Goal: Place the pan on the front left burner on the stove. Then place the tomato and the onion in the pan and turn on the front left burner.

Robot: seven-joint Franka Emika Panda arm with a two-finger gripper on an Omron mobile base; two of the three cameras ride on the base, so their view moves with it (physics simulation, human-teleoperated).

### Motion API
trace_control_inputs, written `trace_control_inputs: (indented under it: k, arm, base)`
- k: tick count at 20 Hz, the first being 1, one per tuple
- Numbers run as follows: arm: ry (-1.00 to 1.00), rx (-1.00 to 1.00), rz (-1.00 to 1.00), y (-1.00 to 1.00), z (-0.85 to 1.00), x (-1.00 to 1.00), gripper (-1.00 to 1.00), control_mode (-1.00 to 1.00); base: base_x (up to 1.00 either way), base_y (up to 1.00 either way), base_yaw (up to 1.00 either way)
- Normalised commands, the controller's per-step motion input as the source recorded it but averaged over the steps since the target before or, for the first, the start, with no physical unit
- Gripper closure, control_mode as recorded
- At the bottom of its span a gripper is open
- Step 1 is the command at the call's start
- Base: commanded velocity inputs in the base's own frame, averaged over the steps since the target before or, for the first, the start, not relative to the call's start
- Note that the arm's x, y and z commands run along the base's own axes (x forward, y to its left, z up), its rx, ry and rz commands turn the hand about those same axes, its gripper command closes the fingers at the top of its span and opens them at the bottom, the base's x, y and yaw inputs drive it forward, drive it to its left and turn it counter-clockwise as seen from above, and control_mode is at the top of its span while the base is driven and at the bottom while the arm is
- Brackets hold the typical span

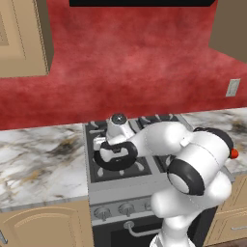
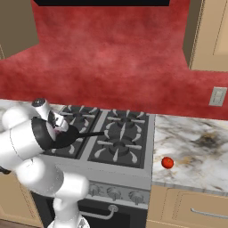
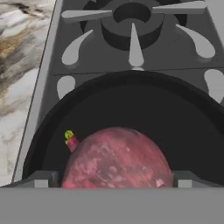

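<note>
While the fingers (image 3: 112, 183) sit spread wide with the onion (image 3: 117, 158) loose between them inside the pan (image 3: 131, 109) on the front left burner of the stove (image 2: 120, 167), the tomato (image 2: 167, 162) waits on the desk (image 2: 196, 147), knob untouched I'd guess.

Arm: white, bent forward and low from the base, elbow raised.
Pincer (image 3: 114, 186): pointing downward, finger tips (image 3: 41, 180) set wide apart.

Marble counter (image 2: 196, 147), red wall (image 1: 135, 67), tan cabinets (image 1: 21, 38), wall outlet (image 2: 217, 96)
</note>
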Motion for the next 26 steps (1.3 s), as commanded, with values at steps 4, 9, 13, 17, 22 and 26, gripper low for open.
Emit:
trace_control_inputs:
  k: [4,9,13,17,22,26]
  arm:
    - [-0.16,0.00,0.00,0.00,0.26,-0.11,-1.00,-1.00]
    - [-0.14,0.00,0.00,0.00,0.26,-0.07,-1.00,-1.00]
    - [-0.13,0.00,0.00,0.00,0.17,-0.05,-1.00,-1.00]
    - [-0.08,0.01,0.00,0.00,0.24,-0.12,-1.00,-1.00]
    - [-0.01,0.09,0.00,-0.23,0.69,-0.34,-1.00,-1.00]
    - [0.06,0.19,0.00,-0.56,0.82,-0.35,-1.00,-1.00]
  base:
    - [0.00,0.00,0.00]
    - [0.00,0.00,0.00]
    - [0.00,0.00,0.00]
    - [0.00,0.00,0.00]
    - [0.00,0.00,0.00]
    - [0.00,0.00,0.00]
